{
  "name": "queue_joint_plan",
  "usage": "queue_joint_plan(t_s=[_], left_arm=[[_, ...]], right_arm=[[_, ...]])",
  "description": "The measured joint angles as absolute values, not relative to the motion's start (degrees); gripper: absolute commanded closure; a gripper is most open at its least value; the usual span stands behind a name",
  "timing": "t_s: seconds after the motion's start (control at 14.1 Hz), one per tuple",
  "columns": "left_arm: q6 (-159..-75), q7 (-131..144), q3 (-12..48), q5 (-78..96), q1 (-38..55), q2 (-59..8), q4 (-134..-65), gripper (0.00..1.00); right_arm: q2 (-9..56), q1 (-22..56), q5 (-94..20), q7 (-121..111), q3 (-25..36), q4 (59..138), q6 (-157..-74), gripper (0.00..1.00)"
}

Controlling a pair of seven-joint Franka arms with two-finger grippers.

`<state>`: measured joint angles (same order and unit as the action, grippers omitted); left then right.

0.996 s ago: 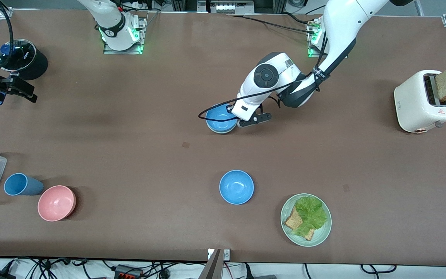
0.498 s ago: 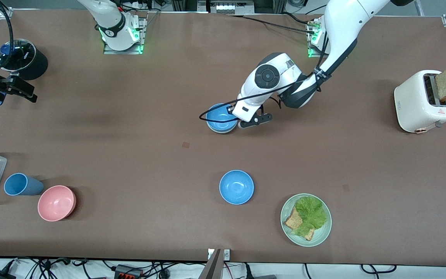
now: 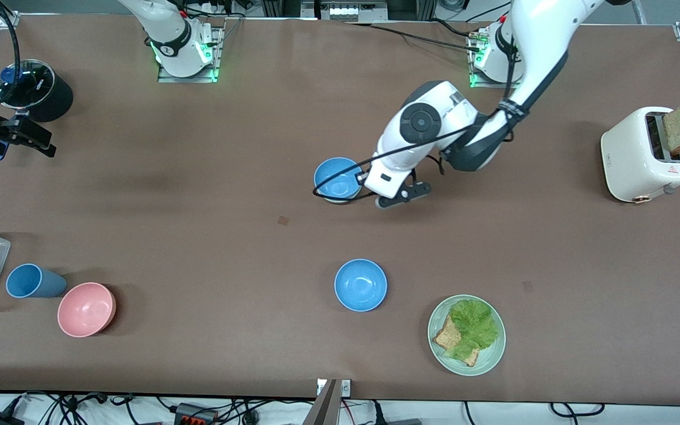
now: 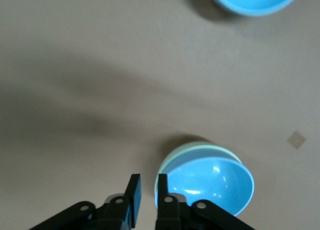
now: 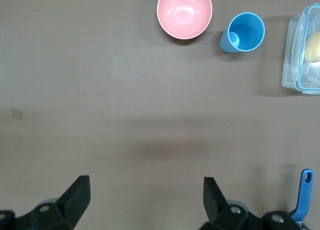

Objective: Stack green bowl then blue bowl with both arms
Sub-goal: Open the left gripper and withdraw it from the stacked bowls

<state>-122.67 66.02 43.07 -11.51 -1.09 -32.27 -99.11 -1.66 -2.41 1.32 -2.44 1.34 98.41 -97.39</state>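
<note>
While my right gripper (image 5: 145, 190) waits spread wide over the table (image 3: 198, 236) by its edge at the right arm's end, the green bowl (image 4: 200, 146) sits around mid-table with a blue bowl (image 4: 210, 182) nested inside it. My left gripper (image 4: 148, 190) hangs just beside their rims, fingers slightly parted, holding nothing. The stack looks finished to me; only lifting clear seems left.
</note>
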Motion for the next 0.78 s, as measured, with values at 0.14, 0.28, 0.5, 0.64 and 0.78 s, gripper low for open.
queue_joint_plan(t_s=[0.14,0.28,0.5,0.64,0.78], left_arm=[[-118.96,63.05,43.07,-11.61,-2.83,-31.94,-96.51,0.77],[-116.6,57.41,43.08,-11.62,-3.99,-31.39,-93.87,0.74],[-111.67,50.52,43.08,-11.66,-6.34,-30.86,-89.79,0.74],[-107.88,42.65,43.05,-11.66,-8.81,-30.84,-86.98,0.72],[-104.65,35.03,42.95,-11.66,-11.94,-30.83,-84.26,0.72]], right_arm=[[-1.67,-2.41,1.32,-2.5,1.33,98.41,-97.53,0.0],[-1.68,-2.41,1.32,-2.53,1.31,98.41,-97.68,0.0],[-1.68,-2.41,1.32,-2.56,1.3,98.41,-97.91,0.0],[-1.68,-2.4,1.32,-2.57,1.29,98.41,-97.93,0.0],[-1.69,-2.39,1.32,-2.59,1.26,98.41,-97.95,0.0]])
